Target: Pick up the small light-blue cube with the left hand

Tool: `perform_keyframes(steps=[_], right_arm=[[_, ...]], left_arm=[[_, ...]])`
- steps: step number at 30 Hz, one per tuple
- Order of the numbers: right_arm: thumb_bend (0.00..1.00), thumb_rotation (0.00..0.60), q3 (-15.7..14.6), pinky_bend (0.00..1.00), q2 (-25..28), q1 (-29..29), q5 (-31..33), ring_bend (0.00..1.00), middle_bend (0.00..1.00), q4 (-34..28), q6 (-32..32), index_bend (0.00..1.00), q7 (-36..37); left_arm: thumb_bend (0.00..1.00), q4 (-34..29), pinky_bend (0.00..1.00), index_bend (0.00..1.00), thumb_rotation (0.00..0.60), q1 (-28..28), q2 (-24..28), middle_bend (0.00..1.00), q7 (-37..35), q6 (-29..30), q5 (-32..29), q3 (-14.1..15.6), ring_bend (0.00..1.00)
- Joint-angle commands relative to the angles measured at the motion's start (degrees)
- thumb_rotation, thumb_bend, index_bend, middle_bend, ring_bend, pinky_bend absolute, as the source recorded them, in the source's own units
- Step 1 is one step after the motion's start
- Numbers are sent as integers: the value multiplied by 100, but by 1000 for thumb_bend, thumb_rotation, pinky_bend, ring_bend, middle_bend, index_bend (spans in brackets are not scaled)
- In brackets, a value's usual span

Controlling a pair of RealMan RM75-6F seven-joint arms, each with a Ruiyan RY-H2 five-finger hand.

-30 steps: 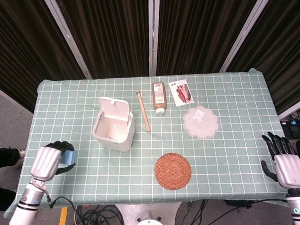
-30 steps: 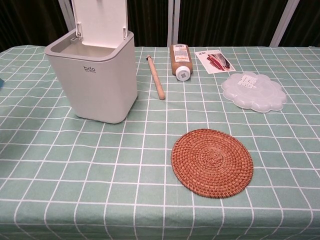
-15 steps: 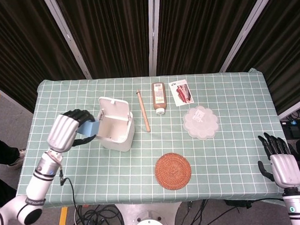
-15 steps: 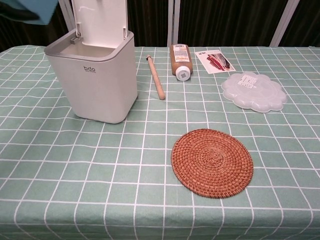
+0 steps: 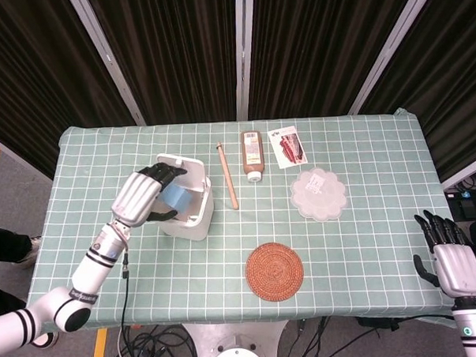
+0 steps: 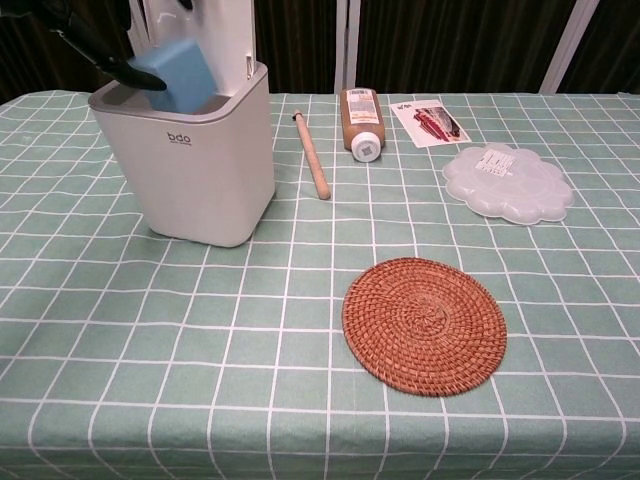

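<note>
- Over the open bin [image 5: 182, 209], the left robot hand [image 5: 146, 196] has let go of the cube [image 5: 176, 197], its dark fingers [image 5: 163, 172] open.
- From the chest view, the cube [image 6: 180, 74] is at the bin's [image 6: 190, 160] rim, in front of the raised lid [image 6: 205, 35].
- At the worktop's [image 5: 102, 153] near right corner, the right robot hand [image 5: 448, 256] holds nothing, fingers apart and pointing up, off the cloth edge.
- Right of the bin lies a wooden stick [image 5: 227, 175], then a brown bottle [image 5: 253, 155] on its side, then a printed card [image 5: 287, 145].
- A pale scalloped lid [image 5: 318, 193] sits well right of the bin; a round woven mat [image 5: 274, 271] lies nearer the front edge.
</note>
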Motion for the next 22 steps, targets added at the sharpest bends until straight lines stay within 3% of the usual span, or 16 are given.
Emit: perform_keyframes(steps=[1,6,10,16,22], right_arm=[[360,600,-6,0,-15,6,2,0,0,8,-21,0,4],[360,600,-15,0,-36,21,-33,0,0,-13,-23,0,-19],[360,600,-18,0,-18,18,-70,0,0,-55,13,0,-28],[361,600,-34,0,12,-12,-144,0,0,-161,114,0,-106],[360,600,-59,0,-28,12,-157,0,0,-206,58,0,-225]], left_arm=[[0,-203,295,73,600,155,144,97,29,299,81,85,74],[0,-747,297,83,600,623,607,123,338,811,256,387,75],[0,-1014,296,107,600,1312,941,141,666,1376,374,930,75],[0,-766,292,112,600,2253,1025,145,871,1938,71,1574,75],[0,-308,269,168,600,2732,867,145,834,2244,-135,1715,75]])
